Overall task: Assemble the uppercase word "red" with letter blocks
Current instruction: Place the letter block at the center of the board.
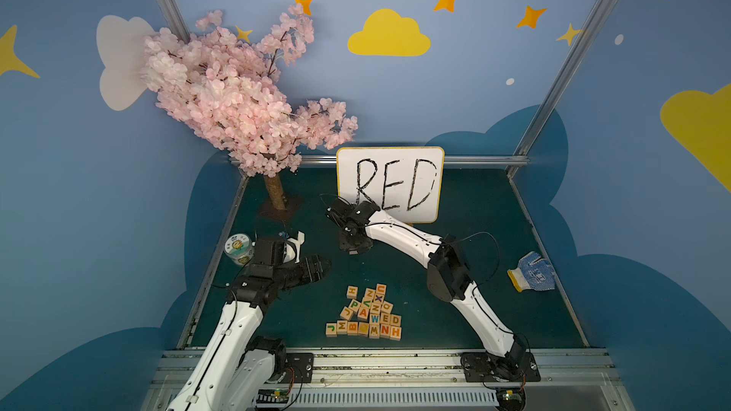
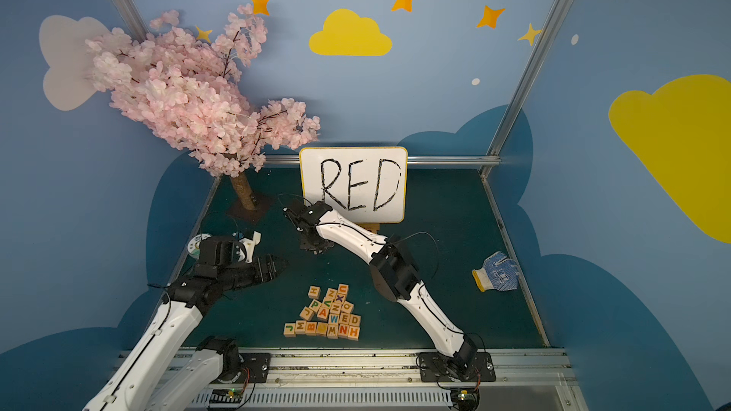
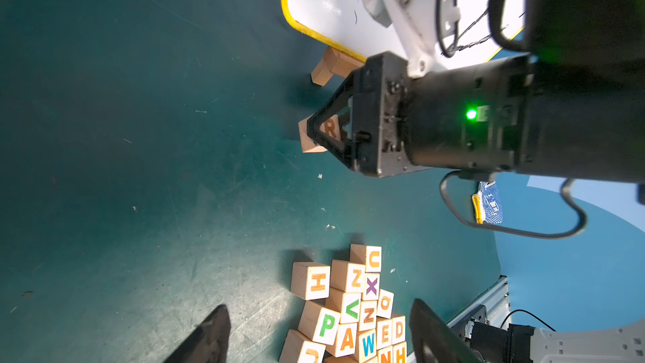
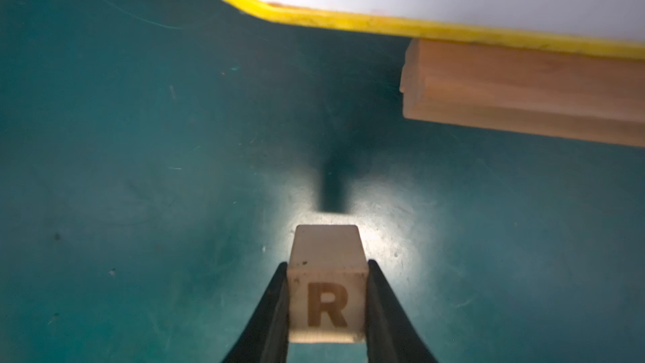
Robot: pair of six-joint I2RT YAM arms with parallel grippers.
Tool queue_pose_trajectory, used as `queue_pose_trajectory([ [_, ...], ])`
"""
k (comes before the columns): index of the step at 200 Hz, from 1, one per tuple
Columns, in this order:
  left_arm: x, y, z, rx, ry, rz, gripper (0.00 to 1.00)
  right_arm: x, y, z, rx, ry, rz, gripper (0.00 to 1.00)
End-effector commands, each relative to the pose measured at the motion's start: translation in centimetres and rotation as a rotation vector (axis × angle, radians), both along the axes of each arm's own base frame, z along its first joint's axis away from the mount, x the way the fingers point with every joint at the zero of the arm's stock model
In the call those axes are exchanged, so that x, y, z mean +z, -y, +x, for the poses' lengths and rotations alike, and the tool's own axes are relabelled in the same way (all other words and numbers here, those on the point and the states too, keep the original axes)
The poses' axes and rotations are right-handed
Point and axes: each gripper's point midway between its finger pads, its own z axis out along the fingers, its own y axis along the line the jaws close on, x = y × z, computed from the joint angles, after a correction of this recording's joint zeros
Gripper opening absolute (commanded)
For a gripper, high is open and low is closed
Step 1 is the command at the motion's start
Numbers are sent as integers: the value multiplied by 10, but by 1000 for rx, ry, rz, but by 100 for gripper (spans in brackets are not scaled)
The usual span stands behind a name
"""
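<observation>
My right gripper (image 4: 328,309) is shut on a pale wooden letter block printed with an orange-brown R (image 4: 326,295). It holds the block low over the green mat, in front of the whiteboard's near left corner. In the left wrist view the R block (image 3: 309,137) shows tilted between the right gripper's (image 3: 314,130) black fingers. The other letter blocks lie in a pile (image 1: 368,314) near the front edge, with E (image 1: 385,319) and D (image 1: 395,320) side by side. My left gripper (image 1: 322,266) hovers left of the pile, open and empty (image 3: 319,307).
A yellow-framed whiteboard (image 1: 389,183) reading RED stands at the back on a wooden stand (image 4: 523,99). A pink blossom tree (image 1: 237,92) rises at the back left and a small jar (image 1: 238,249) sits by the left edge. At the right lies a blue-white glove (image 1: 532,270).
</observation>
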Motion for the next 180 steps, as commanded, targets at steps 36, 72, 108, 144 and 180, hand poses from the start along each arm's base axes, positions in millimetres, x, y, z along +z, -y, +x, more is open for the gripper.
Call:
queue_pose_trajectory([
  [36,7,0,2,-15,19,1,79,-20,0,5,-101,-34,8,21],
  [72,8,1,2,-16,23,0,80,-26,-2,4,-123,-60,24,26],
  [108,8,1,2,-17,24,-1,80,-29,-4,4,-131,-74,37,36],
  [144,8,1,2,-18,25,-1,79,-30,-5,4,-142,-93,49,53],
  [180,9,1,2,-17,27,-1,79,-27,-4,3,-151,-99,59,50],
])
